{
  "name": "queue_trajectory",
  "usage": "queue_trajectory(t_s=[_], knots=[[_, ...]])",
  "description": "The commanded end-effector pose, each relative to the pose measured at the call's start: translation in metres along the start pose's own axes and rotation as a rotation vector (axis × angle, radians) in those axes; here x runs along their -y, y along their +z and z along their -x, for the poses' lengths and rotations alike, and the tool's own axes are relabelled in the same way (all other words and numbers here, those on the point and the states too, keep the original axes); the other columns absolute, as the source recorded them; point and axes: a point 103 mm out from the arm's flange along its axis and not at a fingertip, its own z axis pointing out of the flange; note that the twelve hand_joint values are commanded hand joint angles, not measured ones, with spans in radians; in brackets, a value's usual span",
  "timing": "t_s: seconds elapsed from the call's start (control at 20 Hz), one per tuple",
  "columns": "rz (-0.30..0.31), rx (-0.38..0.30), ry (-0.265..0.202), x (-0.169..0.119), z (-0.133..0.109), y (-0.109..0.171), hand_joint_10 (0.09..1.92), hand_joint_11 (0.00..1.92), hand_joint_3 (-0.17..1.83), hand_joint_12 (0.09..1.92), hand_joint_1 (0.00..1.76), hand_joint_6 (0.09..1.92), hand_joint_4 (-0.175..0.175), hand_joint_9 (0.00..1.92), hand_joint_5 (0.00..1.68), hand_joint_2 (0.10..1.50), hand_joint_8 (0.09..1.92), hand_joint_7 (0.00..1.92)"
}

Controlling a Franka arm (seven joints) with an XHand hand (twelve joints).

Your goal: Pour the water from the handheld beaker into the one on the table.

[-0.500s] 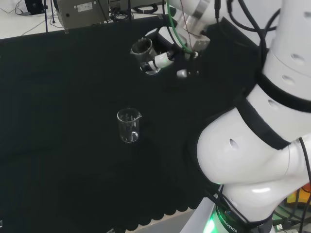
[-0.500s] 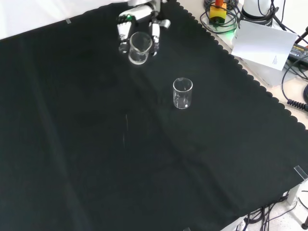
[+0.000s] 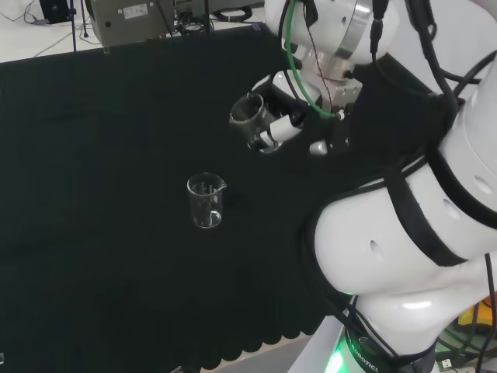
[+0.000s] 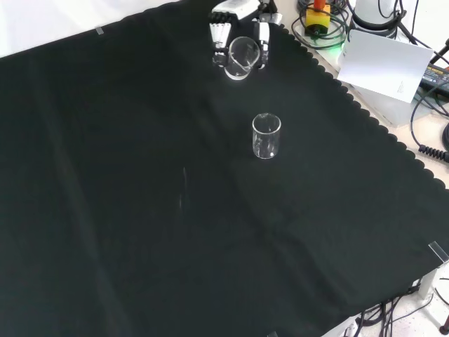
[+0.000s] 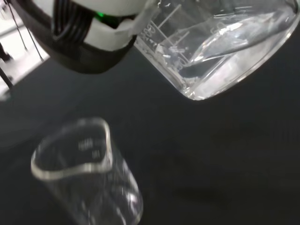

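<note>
Two clear beakers are in play: the handheld beaker (image 4: 243,56), with water pooled in its lower side in the wrist view, and the table beaker (image 4: 266,135), upright and apparently empty on the black cloth (image 4: 140,210). The hand (image 4: 235,24) has its fingers curled round the handheld beaker, held tilted in the air. In the front view the carried vessel sits at about eleven o'clock from the table beaker, clearly apart from it; in the head view it lies toward one o'clock. I judge this to be the carry step, before any pouring. The next move calls for bringing the lip over the standing beaker's mouth, then tipping slowly so nothing spills onto the cloth.
</note>
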Motion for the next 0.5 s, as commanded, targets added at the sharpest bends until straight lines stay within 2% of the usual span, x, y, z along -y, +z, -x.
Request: queue_trajectory(t_s=[0.05, 0.5], knots=[[-0.145, 0.146, 0.007, 0.02, -0.018, 0.024, 0.18, 1.46, -0.17, 0.56, 1.2, 0.09, -0.048, 1.83, 1.52, 1.02, 0.61, 1.58], [-0.238, 0.251, 0.026, -0.002, -0.04, 0.038, 0.19, 1.46, -0.17, 0.58, 1.2, 0.09, -0.041, 1.83, 1.52, 1.02, 0.66, 1.56]])
